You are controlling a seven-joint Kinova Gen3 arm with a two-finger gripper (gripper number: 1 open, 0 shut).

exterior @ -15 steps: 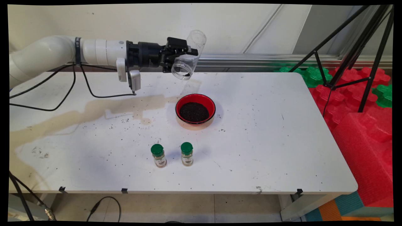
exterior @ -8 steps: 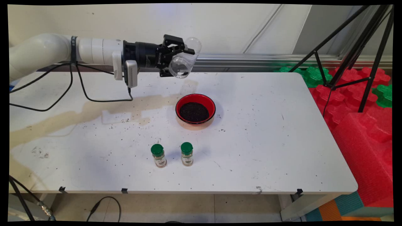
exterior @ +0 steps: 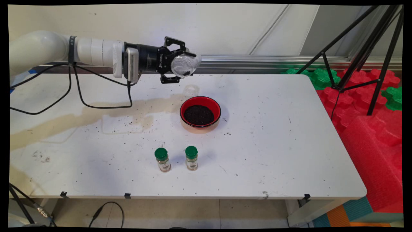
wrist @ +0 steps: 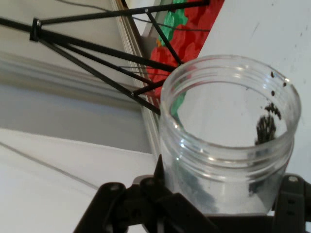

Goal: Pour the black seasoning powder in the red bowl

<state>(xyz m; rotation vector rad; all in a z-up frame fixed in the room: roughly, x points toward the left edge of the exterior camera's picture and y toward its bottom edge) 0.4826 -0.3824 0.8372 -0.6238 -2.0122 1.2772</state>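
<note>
One clear plastic jar (exterior: 184,64), gripped tight by the gripper (exterior: 180,65), has turned and moved left since a second ago, above the desk's (exterior: 273,145) far side. Only few dark grains remain inside; the red bowl (exterior: 200,112) below holds a dark heap.

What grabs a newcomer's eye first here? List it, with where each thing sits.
First the gripper, high over the table's far edge, shut on a clear plastic jar lying on its side with a few dark grains clinging inside. Just below sits a red bowl full of dark grains, and nearer the camera stand two green-capped spice bottles.
</note>
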